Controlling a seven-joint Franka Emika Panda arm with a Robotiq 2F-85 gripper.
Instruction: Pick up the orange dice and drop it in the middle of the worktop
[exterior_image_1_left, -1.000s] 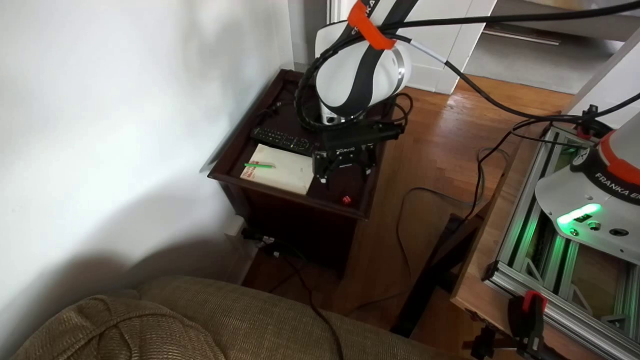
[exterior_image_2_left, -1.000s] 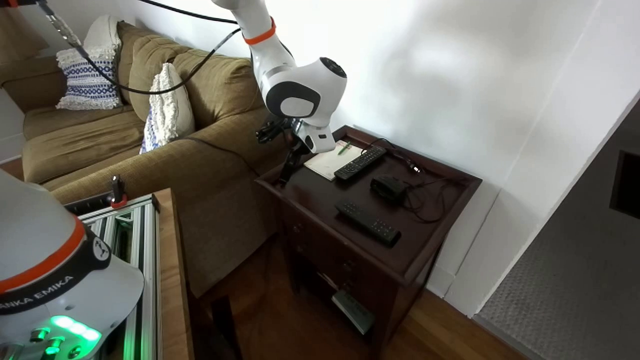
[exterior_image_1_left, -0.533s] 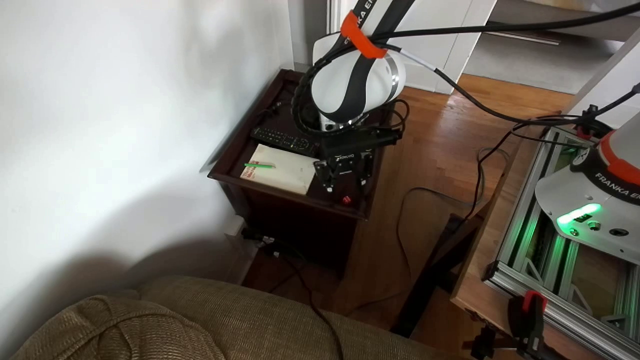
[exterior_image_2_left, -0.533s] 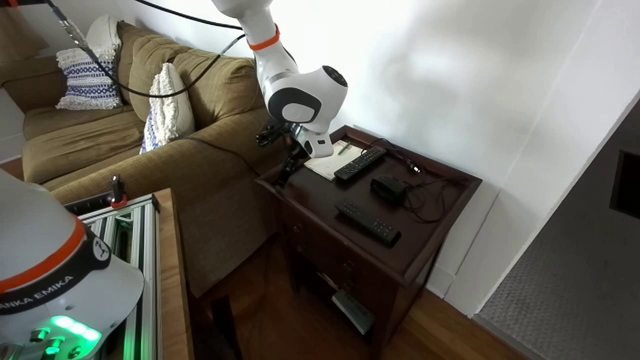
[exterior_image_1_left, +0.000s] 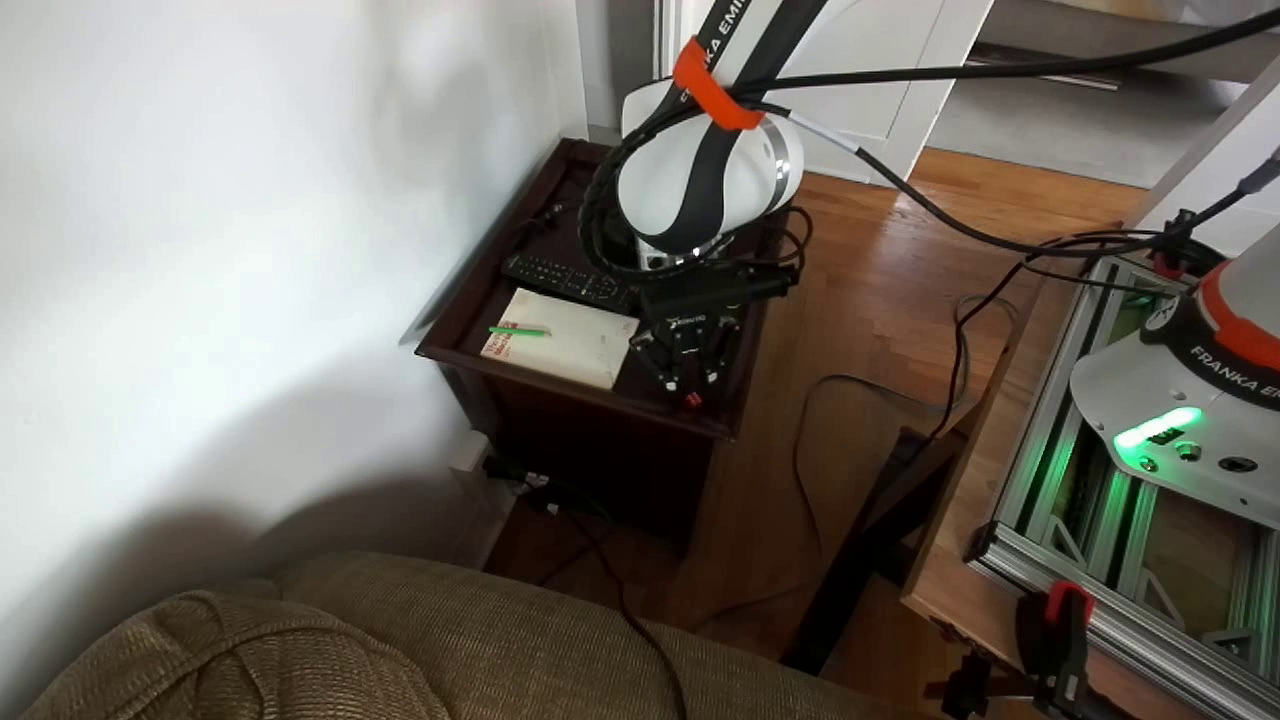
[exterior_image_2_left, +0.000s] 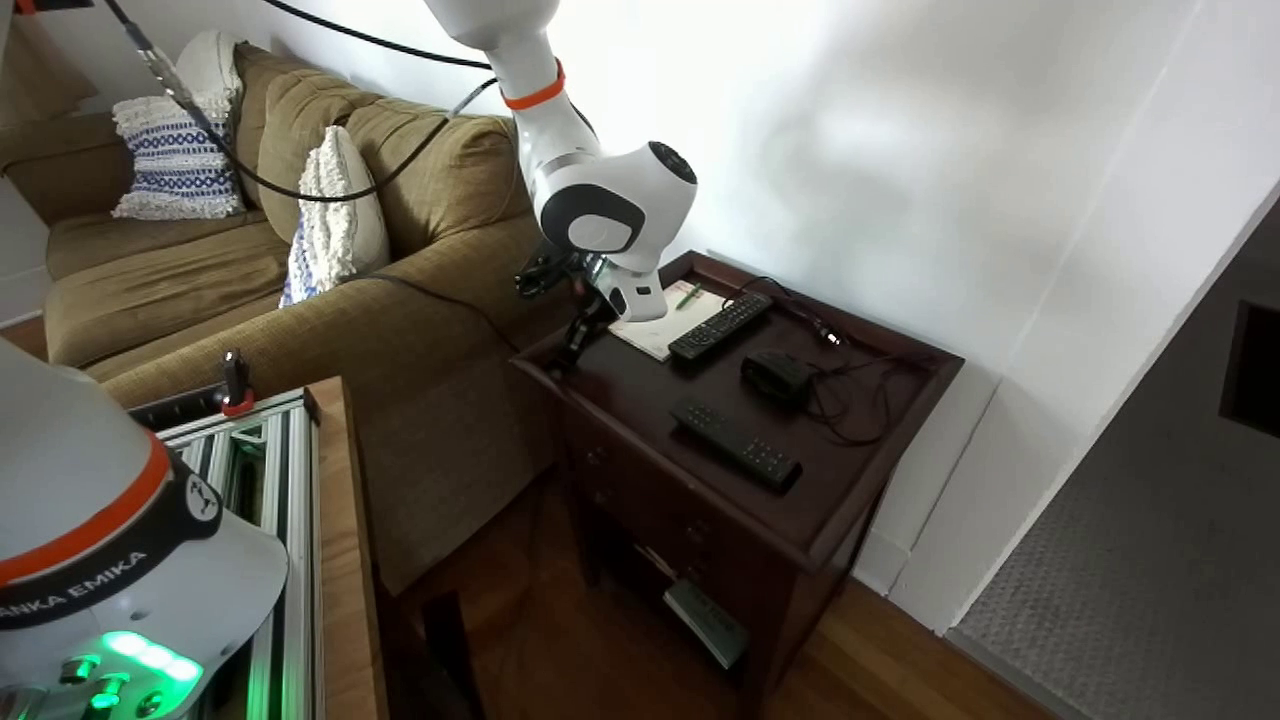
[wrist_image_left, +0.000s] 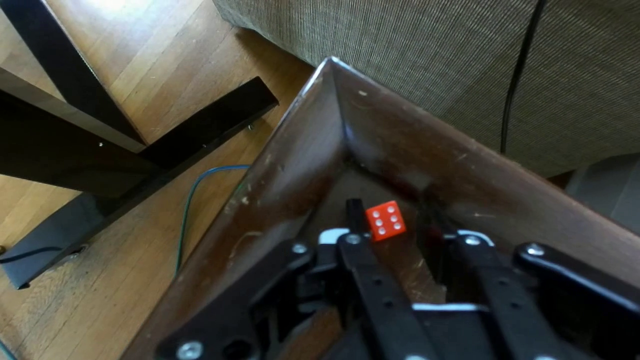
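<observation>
Seemingly only reached, the orange dice (wrist_image_left: 385, 220) lies near a corner of the worktop (exterior_image_2_left: 630, 385), between the parted jaws of the gripper (wrist_image_left: 392, 216), leaving grasp, lift and drop.

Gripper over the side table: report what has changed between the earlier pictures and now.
The gripper has come down toward the orange dice, and its jaws have drawn closer together. No hold has visibly been taken: in the wrist view, the dice shows between the jaws, with a gap left on one side. The dice, the pale paper and the black remote beside it stayed where they were.
</observation>
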